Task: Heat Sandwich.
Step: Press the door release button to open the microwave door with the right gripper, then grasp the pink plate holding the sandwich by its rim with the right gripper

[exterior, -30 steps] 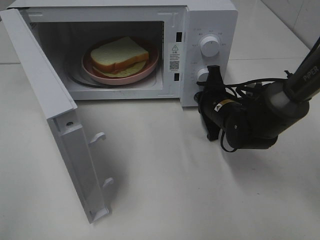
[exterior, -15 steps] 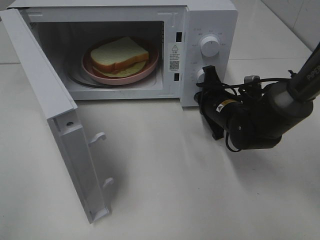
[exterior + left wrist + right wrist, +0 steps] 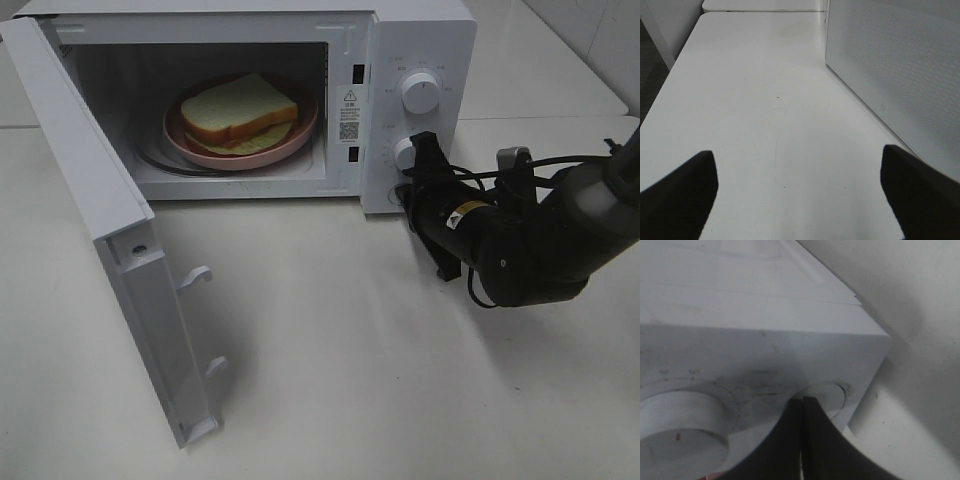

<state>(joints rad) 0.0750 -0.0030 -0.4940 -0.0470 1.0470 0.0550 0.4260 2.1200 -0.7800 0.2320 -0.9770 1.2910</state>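
White microwave fills the upper left and centre of the overhead frame, standing on a pale table. Its door hangs fully open toward the lower left, with two latch hooks jutting from its free edge. You have an unobstructed opening into the cavity.

The sandwich lies on a pink plate inside the cavity, at upper centre-left of the frame, on the turntable.

On the door frame beside the cavity you will find a warning-triangle sticker and a code label. Their print is too small to read, as are the markings around the upper knob. A yellow label sits on the arm's wrist, also unreadable.

Your right arm enters from the right edge, bent low over the table, wrist pointing up-left at the control panel. The right gripper has its jaws pressed together with nothing between them. Its tips are at the flat round button below the lower knob. The wrist view shows them against that button's rim, though firm contact cannot be confirmed.

Your left gripper is outside the overhead frame. Its wrist view shows the jaws spread wide and empty above bare table, with a dotted white panel alongside.
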